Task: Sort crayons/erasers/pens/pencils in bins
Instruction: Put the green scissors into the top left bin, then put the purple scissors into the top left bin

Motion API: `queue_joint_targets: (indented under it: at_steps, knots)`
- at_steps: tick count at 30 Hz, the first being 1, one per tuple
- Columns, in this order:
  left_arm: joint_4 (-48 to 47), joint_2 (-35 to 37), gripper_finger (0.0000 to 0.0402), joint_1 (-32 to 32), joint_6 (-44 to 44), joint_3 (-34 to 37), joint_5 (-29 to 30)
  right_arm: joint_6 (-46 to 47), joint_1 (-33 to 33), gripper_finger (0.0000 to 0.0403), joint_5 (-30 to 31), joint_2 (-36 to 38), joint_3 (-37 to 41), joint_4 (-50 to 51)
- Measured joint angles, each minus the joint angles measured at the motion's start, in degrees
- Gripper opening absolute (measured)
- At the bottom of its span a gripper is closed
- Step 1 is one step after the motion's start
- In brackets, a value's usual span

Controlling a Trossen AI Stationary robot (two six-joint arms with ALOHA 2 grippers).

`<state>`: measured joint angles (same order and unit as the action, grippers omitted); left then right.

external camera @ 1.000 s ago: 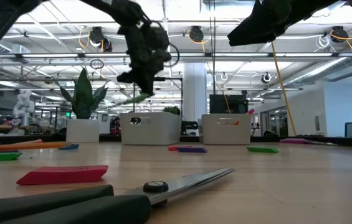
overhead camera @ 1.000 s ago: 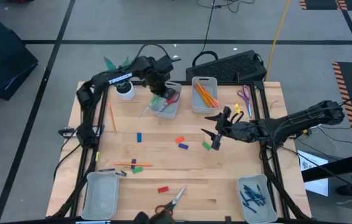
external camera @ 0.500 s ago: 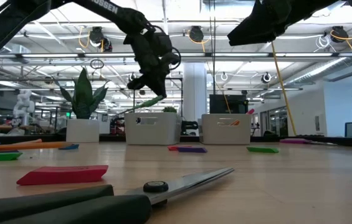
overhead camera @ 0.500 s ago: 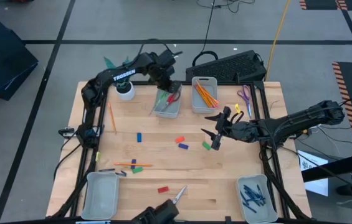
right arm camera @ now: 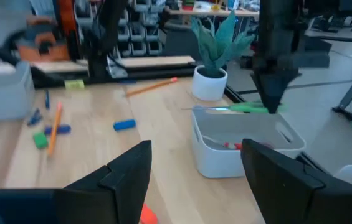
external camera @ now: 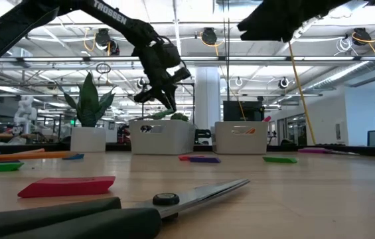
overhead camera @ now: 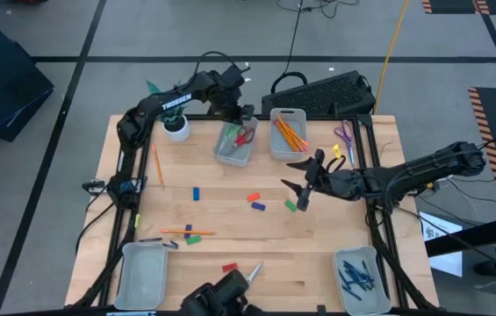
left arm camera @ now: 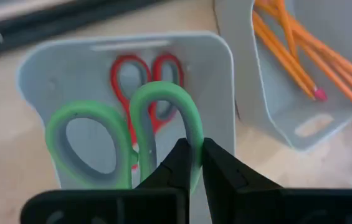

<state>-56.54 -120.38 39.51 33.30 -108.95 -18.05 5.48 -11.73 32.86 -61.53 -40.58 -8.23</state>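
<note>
Green-handled scissors (left arm camera: pixel 123 134) are gripped by the left gripper (left arm camera: pixel 191 163) fingers over a bin (overhead camera: pixel 234 145) holding red scissors (left arm camera: pixel 147 84); right gripper (overhead camera: pixel 301 186) fingers are spread open above the surface (overhead camera: pixel 230 224).

The high view looked straight down; the low view sat level by the scissors (external camera: pixel 174 206). Both shared the rear bin (overhead camera: pixel 233 146).

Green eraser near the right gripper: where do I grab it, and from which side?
Come straight down with the open right gripper and pinch the green eraser across its short width, mid-length. It lies flat on bare table, apart from the blue eraser beside it. The left gripper holds green scissors over a bin.
</note>
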Motion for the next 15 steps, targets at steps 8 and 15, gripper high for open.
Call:
queue_joint_targets:
  at_steps: [8,15]
  knots:
    - [4.6,-0.3,0.0068,-1.7,-5.0,0.0,4.0,-2.1,0.0,0.024,0.0,0.0,0.0,-4.0]
    - [4.1,-0.1,0.0166,-1.5,-9.0,0.0,2.3,-6.5,0.0,0.024,0.0,0.0,0.0,-2.7]
